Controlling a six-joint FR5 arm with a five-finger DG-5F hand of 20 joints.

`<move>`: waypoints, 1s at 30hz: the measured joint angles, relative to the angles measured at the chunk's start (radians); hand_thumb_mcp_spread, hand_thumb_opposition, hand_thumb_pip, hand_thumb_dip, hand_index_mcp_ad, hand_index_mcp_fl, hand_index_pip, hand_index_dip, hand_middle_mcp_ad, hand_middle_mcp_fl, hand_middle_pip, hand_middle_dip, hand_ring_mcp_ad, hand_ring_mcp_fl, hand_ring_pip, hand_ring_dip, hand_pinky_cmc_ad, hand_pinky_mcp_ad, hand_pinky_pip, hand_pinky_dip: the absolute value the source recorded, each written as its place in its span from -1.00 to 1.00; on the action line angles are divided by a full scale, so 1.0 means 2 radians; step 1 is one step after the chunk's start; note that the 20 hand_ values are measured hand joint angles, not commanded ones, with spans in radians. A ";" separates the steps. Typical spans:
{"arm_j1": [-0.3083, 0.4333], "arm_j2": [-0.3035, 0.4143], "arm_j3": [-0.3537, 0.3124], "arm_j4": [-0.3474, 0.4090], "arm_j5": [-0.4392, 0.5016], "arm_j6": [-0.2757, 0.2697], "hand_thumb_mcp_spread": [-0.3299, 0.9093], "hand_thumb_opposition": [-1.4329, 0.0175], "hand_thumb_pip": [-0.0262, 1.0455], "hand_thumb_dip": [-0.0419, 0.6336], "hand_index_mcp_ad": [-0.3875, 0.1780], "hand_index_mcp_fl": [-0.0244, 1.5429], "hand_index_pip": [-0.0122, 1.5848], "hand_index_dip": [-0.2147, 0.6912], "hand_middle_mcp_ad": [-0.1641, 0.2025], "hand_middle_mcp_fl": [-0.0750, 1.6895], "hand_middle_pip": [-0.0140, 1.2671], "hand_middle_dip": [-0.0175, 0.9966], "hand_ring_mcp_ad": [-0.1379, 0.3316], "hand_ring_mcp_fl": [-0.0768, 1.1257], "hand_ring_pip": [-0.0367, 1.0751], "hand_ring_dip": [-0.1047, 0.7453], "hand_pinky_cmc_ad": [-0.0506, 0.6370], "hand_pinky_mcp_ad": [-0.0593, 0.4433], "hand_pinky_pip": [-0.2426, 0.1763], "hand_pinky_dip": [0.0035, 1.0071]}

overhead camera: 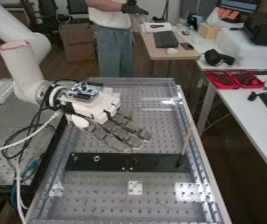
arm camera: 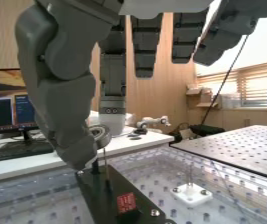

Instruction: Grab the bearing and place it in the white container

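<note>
The hand (overhead camera: pixel 122 132) is over the perforated bench in the high view, its fingers pointing toward the area just behind the long black plate (overhead camera: pixel 147 162). In the wrist view the thumb of the hand (arm camera: pixel 69 102) bends in toward a finger with a light tip. Pinched between them is the metal ring of the bearing (arm camera: pixel 101 135), partly covered by the thumb. A small white piece with shiny round studs (arm camera: pixel 192 194) lies on the bench, also seen as a white square (overhead camera: pixel 135 188) near the plate; I cannot tell if it is the container.
A thin upright stick (overhead camera: pixel 187 142) rises at the right end of the black plate, where small metal parts (overhead camera: pixel 96 159) stand near the left end. Metal rails (overhead camera: pixel 200 155) edge the bench. Beyond it on the right is a white table with red trays (overhead camera: pixel 233 79).
</note>
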 joint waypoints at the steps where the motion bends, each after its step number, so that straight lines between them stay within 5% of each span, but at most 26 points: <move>1: 0.004 0.006 -0.001 -0.003 0.001 -0.001 0.49 -0.28 -0.19 -0.04 0.25 -0.37 0.58 0.23 0.24 -0.73 -0.76 -0.69 0.34 -0.83 -0.75 -0.77 0.06 -0.17 -0.20 -0.72; 15: 0.042 0.059 -0.020 -0.059 -0.015 -0.007 0.49 -0.28 -0.19 -0.04 0.24 -0.37 0.58 0.23 0.22 -0.70 -0.76 -0.69 0.34 -0.83 -0.75 -0.77 0.06 -0.17 -0.20 -0.72; 30: 0.118 0.154 -0.124 -0.072 -0.088 0.000 0.49 -0.30 -0.19 -0.04 0.24 -0.37 0.55 0.23 0.21 -0.71 -0.76 -0.66 0.34 -0.82 -0.76 -0.77 0.06 -0.19 -0.13 -0.70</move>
